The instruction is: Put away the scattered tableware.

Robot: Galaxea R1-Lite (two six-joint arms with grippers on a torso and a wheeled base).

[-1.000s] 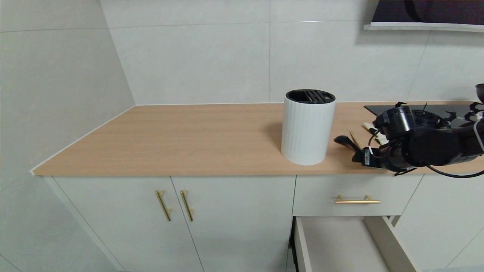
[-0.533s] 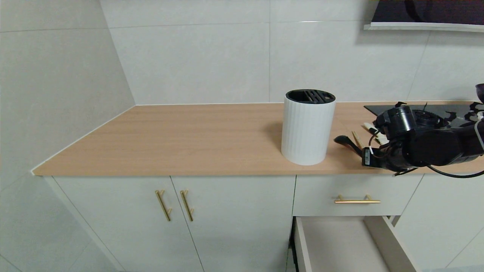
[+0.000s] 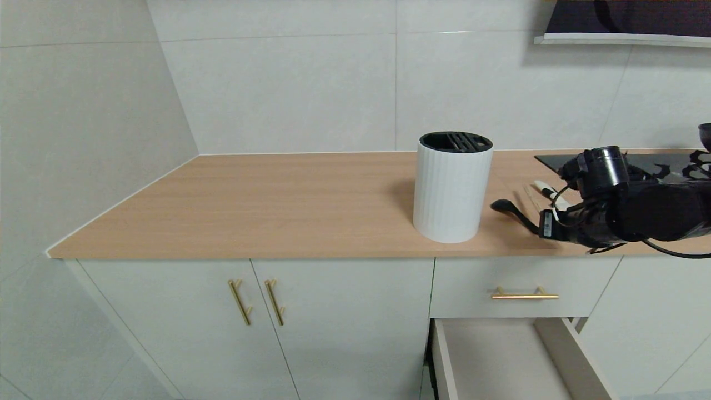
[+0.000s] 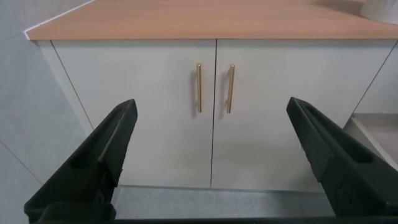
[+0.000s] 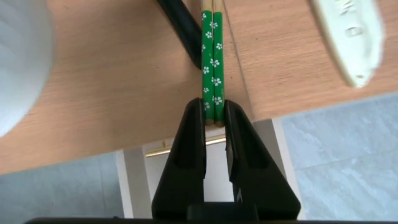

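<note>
A pair of chopsticks (image 5: 211, 56) with green flowered ends lies on the wooden counter (image 3: 278, 205), and my right gripper (image 5: 214, 109) is shut on those ends at the counter's front edge. In the head view the right gripper (image 3: 543, 226) is to the right of the white ribbed utensil holder (image 3: 451, 191), with the chopsticks (image 3: 530, 200) running back from it. A black spoon (image 3: 504, 206) lies beside them, its handle (image 5: 180, 34) alongside the chopsticks. A white utensil (image 5: 348, 37) lies further right. My left gripper (image 4: 211, 162) is open, low in front of the cabinet doors (image 4: 214, 124).
A black stove top (image 3: 644, 164) sits at the counter's right end. Below the right arm a drawer (image 3: 500, 355) stands pulled open, under a shut drawer with a gold handle (image 3: 525, 295). The counter left of the holder is bare wood.
My right arm has shifted to the right and slightly up, its gripper now shut on the chopsticks' ends. The holder and spoon have stayed put.
</note>
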